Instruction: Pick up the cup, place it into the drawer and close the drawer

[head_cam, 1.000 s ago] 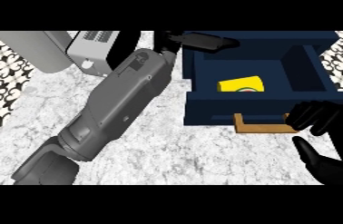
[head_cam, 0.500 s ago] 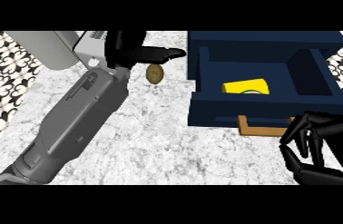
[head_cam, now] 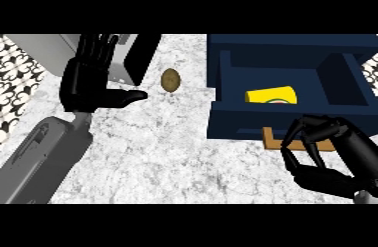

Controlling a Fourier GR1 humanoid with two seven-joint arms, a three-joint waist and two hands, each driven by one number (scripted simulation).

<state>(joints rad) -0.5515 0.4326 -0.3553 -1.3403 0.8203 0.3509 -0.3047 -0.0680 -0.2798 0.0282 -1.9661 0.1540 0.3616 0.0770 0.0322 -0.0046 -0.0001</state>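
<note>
Far left, our left hand (head_cam: 87, 86) rests open in front of a grey appliance (head_cam: 44, 48), fingers straight and slightly spread, thumb out; we judge it has no part in this step. A small brown oval thing (head_cam: 171, 80) lies on the bench (head_cam: 170, 151), apart from the drawer (head_cam: 236, 123), so it should not block anything. The cup (head_cam: 272, 95) lies on its side inside the open drawer, so only closing is left. Our right hand (head_cam: 347, 151) sits at the drawer's front, fingers (head_cam: 310, 128) curled like a claw just beside the wooden handle (head_cam: 272, 140); we cannot tell whether they touch it. We should press squarely on the front and push straight along the drawer's travel, so it does not skew.
</note>
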